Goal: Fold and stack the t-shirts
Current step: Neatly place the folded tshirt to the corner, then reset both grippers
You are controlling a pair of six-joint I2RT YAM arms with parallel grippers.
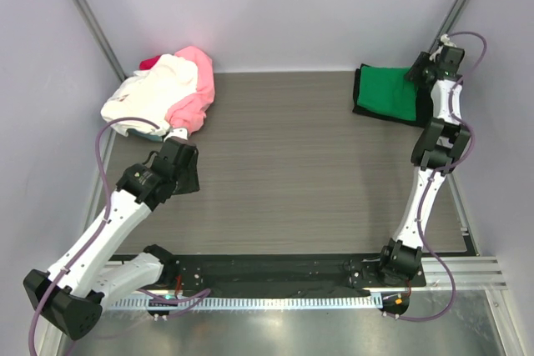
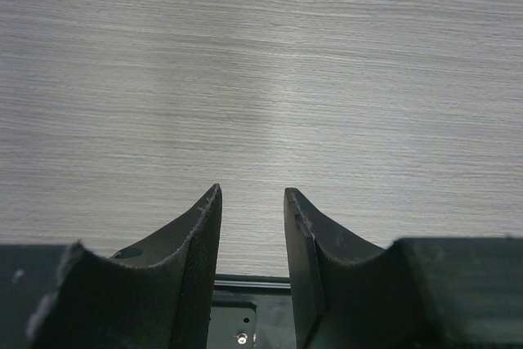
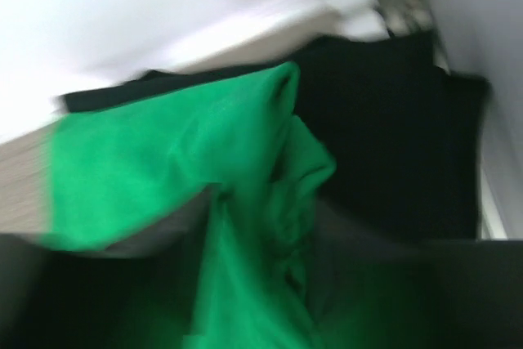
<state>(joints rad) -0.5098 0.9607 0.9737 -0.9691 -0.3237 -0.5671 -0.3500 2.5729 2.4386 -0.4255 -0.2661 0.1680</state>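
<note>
A folded bright green t-shirt (image 1: 385, 89) lies on a black t-shirt (image 1: 359, 93) at the far right of the table. My right gripper (image 1: 415, 81) is at the green shirt's right edge. In the blurred right wrist view, green cloth (image 3: 163, 161) is bunched between the jaws of the right gripper (image 3: 265, 202), with black cloth (image 3: 384, 120) beyond. A loose pile of cream-white (image 1: 158, 89), pink (image 1: 198, 81) and red (image 1: 150, 62) shirts sits at the far left. My left gripper (image 1: 185, 174) is just in front of that pile, open and empty (image 2: 252, 194) over bare table.
White walls enclose the grey wood-grain table (image 1: 292, 164) on three sides. A black base strip (image 1: 275, 271) carrying both arm mounts runs along the near edge and shows under the left fingers (image 2: 245, 316).
</note>
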